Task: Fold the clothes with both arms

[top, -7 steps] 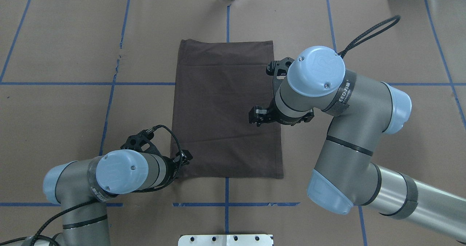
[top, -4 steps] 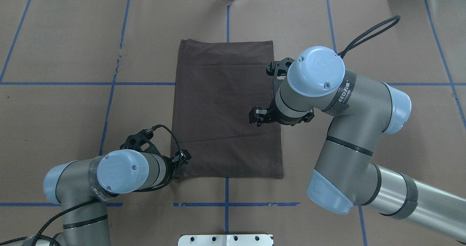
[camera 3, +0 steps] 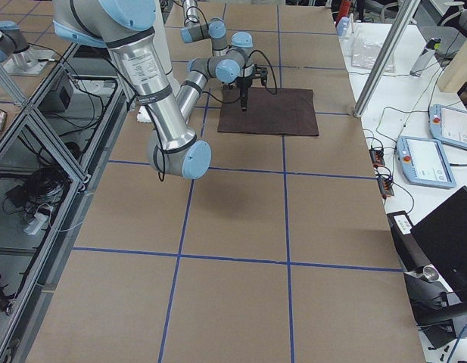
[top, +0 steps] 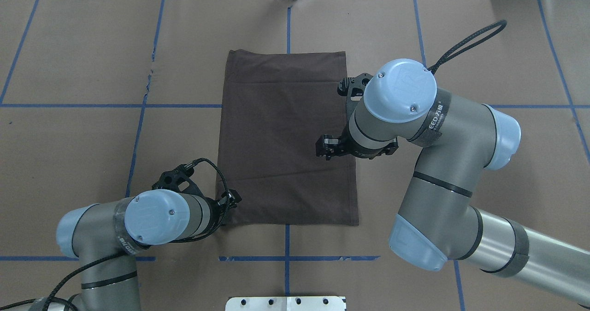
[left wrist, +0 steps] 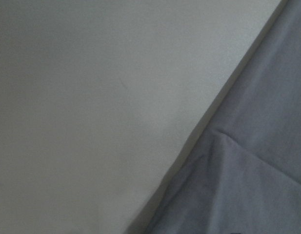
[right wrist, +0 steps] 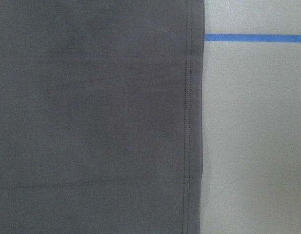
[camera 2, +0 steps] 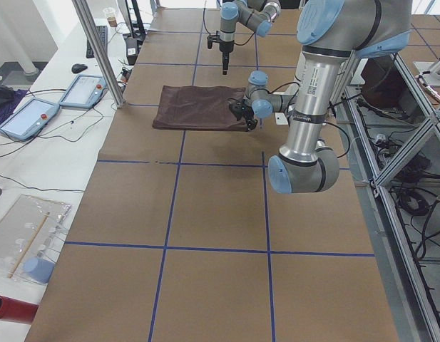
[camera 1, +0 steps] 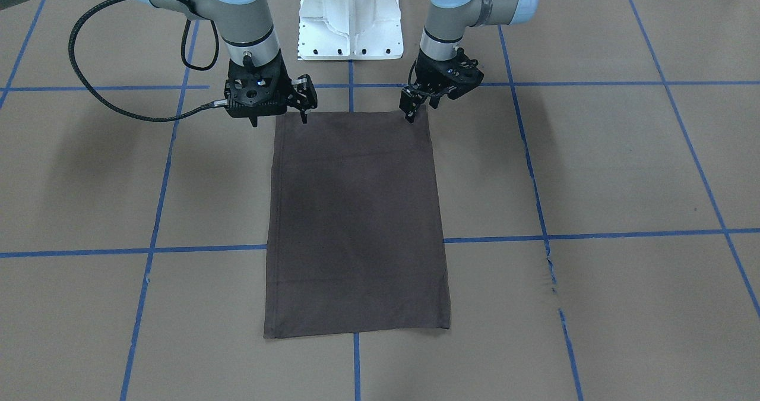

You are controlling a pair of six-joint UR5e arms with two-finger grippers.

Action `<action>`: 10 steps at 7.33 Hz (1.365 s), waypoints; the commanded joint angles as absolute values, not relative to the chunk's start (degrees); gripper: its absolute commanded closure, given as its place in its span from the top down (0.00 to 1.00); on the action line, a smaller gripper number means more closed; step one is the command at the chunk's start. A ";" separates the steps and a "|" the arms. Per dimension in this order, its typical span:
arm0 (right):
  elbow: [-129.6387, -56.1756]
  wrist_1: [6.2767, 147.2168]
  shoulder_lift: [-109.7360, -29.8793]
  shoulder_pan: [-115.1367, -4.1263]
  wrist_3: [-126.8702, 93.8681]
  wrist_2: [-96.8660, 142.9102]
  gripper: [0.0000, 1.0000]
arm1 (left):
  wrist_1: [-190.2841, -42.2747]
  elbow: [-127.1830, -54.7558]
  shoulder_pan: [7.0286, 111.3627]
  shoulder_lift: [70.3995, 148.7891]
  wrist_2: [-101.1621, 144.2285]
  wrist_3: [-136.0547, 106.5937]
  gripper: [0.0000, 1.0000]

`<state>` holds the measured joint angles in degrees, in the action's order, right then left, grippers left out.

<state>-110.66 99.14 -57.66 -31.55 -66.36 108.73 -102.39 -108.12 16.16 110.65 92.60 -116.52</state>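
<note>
In the overhead view, the left arm (top: 152, 216) is reaching in from the lower left of the frame. The left gripper (top: 232, 197) is sitting low at the lower left corner of the T-shirt (top: 286, 136). Whether its fingers are apart or together I cannot tell; the left wrist view is showing only cloth with a raised crease beside the bare desk (top: 69, 163). The dark brown T-shirt is lying flat in the centre of the frame, folded into a tall rectangle, over a crossing of blue tape lines (top: 179, 105). Further right, the right arm (top: 442, 163) is bending in from the lower right. The right gripper (top: 328, 147) is hovering over the T-shirt's right edge. In the front-facing view its fingers (camera 1: 304, 107) are standing wide apart, holding nothing, at the cloth's upper left corner.
</note>
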 commanded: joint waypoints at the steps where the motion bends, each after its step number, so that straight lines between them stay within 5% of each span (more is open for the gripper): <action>1: -110.65 99.14 -57.74 -31.55 -66.36 108.72 1.00 | -102.39 -108.02 16.17 110.57 92.29 -116.63 0.62; 3: -110.65 99.14 -57.74 -31.55 -66.36 108.72 1.00 | -102.39 -108.02 16.08 110.57 92.20 -116.63 0.46; 10: -110.65 99.40 -57.92 -31.64 -66.36 108.72 1.00 | -102.04 -108.02 15.47 110.65 91.85 -116.19 0.58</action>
